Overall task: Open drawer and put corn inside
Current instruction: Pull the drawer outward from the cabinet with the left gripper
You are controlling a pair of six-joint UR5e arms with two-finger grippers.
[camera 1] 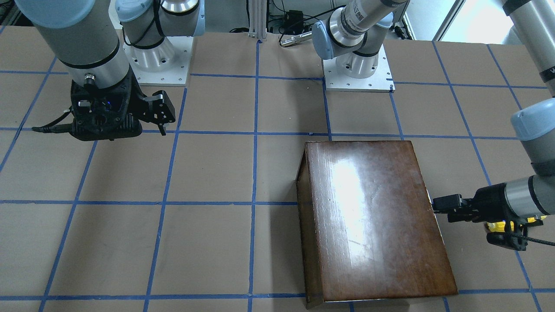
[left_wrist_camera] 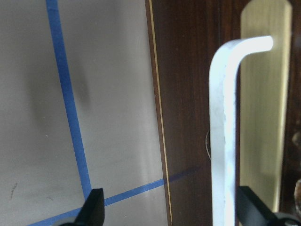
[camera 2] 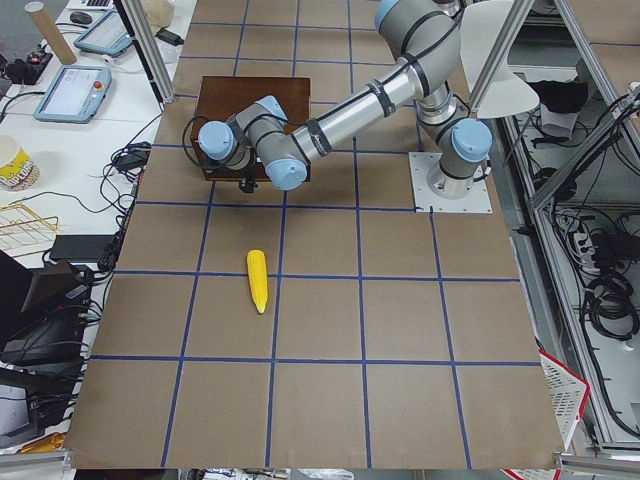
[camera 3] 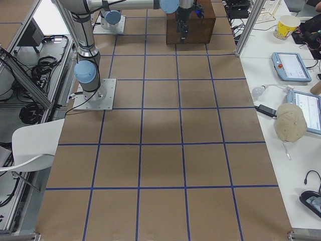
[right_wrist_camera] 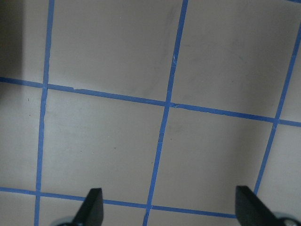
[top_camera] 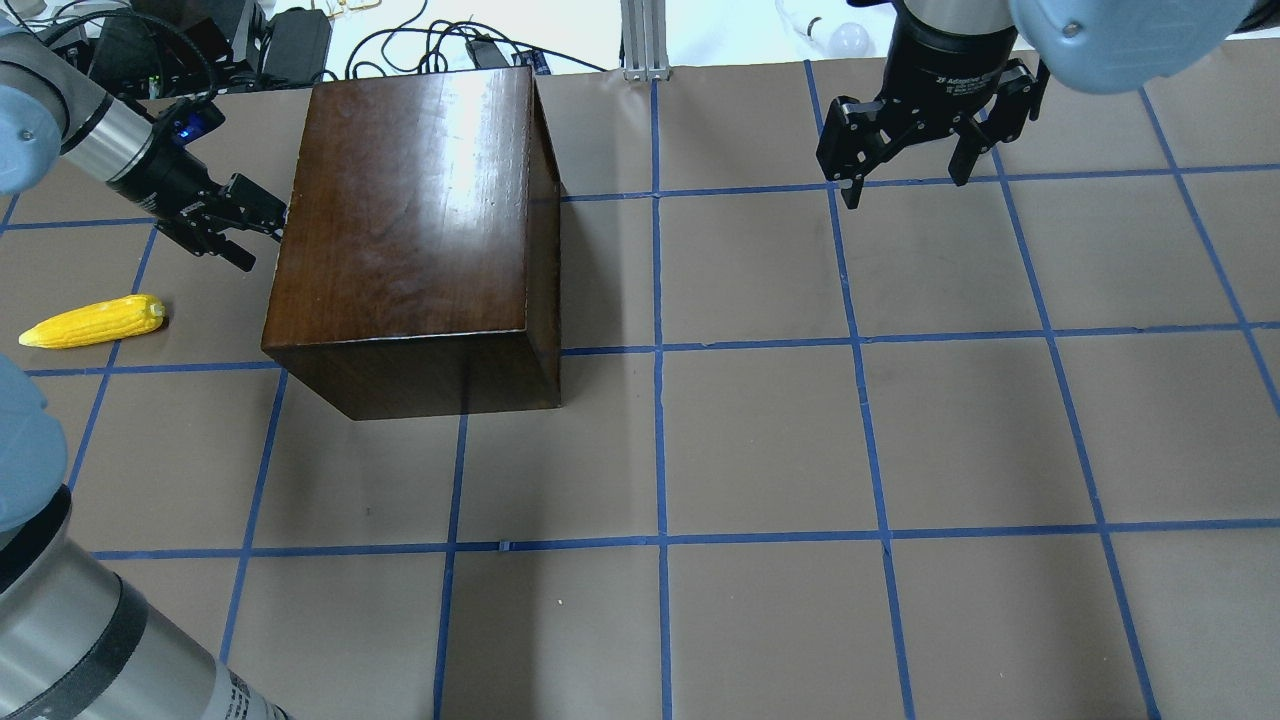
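Brown drawer (left_wrist_camera: 188, 94) shut: left gripper (left_wrist_camera: 172, 209), jaws wide framing its handle (left_wrist_camera: 221, 141), must clamp, then pull; right gripper (top_camera: 908, 188) idles open.

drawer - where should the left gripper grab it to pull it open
Grip the bent metal handle on the drawer front, fingers closing across its straight bar. Come in from the robot's left of the box, where the open left gripper faces it: the bar curves out from its brass plate, likely leaving room behind.
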